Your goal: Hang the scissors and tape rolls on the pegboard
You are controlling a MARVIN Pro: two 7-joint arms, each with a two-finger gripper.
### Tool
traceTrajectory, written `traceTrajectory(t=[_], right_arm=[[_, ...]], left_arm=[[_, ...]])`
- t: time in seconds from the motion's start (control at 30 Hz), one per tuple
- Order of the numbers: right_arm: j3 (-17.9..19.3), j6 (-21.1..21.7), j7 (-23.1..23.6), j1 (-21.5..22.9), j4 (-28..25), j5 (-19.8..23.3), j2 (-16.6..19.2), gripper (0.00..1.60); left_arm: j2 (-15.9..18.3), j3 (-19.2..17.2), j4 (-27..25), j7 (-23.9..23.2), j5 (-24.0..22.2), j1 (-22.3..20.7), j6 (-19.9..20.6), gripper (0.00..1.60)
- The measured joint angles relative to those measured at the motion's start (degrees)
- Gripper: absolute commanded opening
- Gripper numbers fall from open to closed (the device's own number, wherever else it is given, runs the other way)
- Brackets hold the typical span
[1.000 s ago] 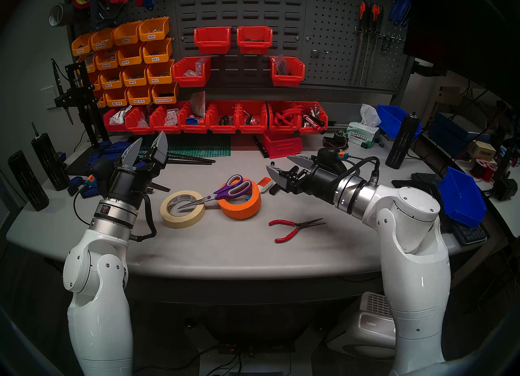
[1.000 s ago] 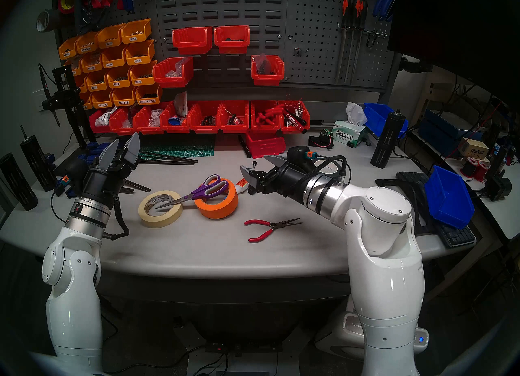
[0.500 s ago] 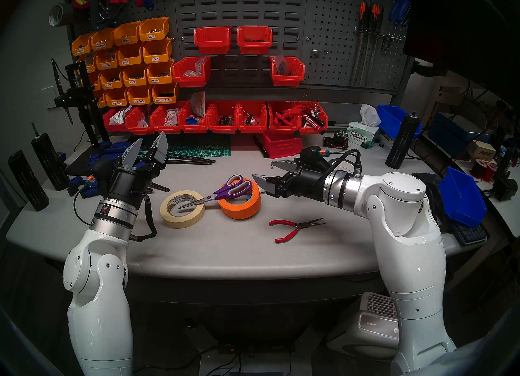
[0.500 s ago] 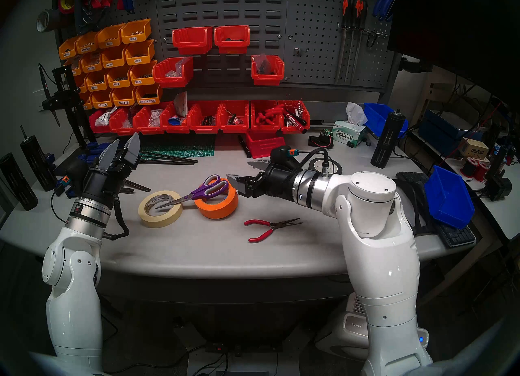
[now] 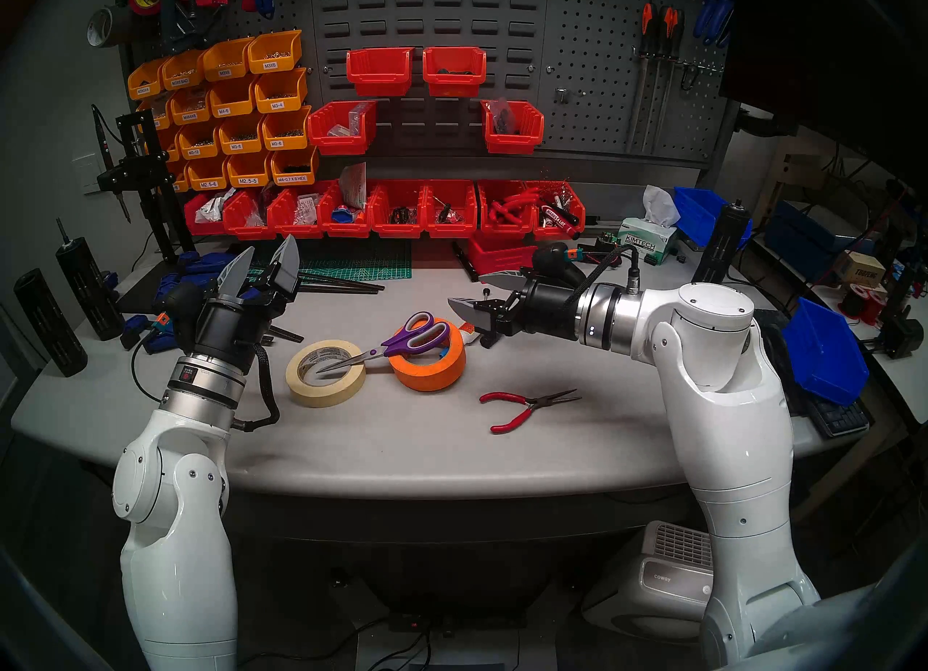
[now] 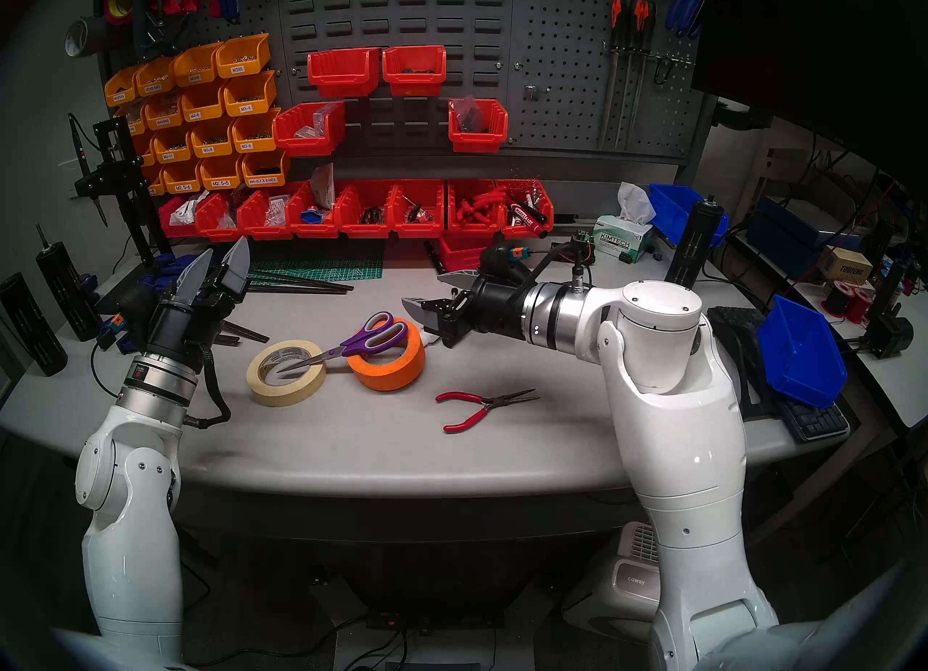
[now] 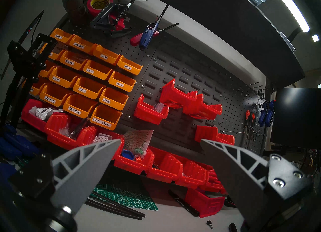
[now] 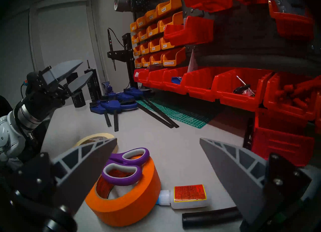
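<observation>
Purple-and-grey-handled scissors [image 5: 396, 342] bridge our orange tape roll [image 5: 430, 361] and cream tape roll [image 5: 325, 372] on the table [image 5: 401, 444]; our right hand [image 5: 466, 291] gapes beside them, our left hand [image 5: 267, 255] likewise spread.

The purple-handled scissors [image 6: 351, 342] are laid across the orange tape roll [image 6: 387, 359] and cream masking tape roll [image 6: 286, 372]. The right gripper [image 6: 421, 289], jaws parted, is held just beside the handles.

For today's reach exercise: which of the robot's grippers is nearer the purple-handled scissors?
Right. The right gripper, jaws open, hangs just beyond the handles of the scissors lying on the orange tape roll. The left gripper, open, points up past the cream tape roll.
</observation>
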Motion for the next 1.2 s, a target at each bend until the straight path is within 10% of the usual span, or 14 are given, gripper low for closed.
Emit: traceTrajectory(t=[0.37, 1.2], right_arm=[[5.8, -4.4, -1.7, -3.1, -2.1, 2.3, -2.4, 1.6], [8.8, -6.4, 0.9, -4.3, -2.6, 4.2, -3.3, 1.6]], left_arm=[[2.8, -1.0, -1.4, -2.6, -1.0, 0.8, 5.9, 1.6], [19.1, -5.1, 2.2, -27.9, 12.3, 0.1, 14.1, 1.6]])
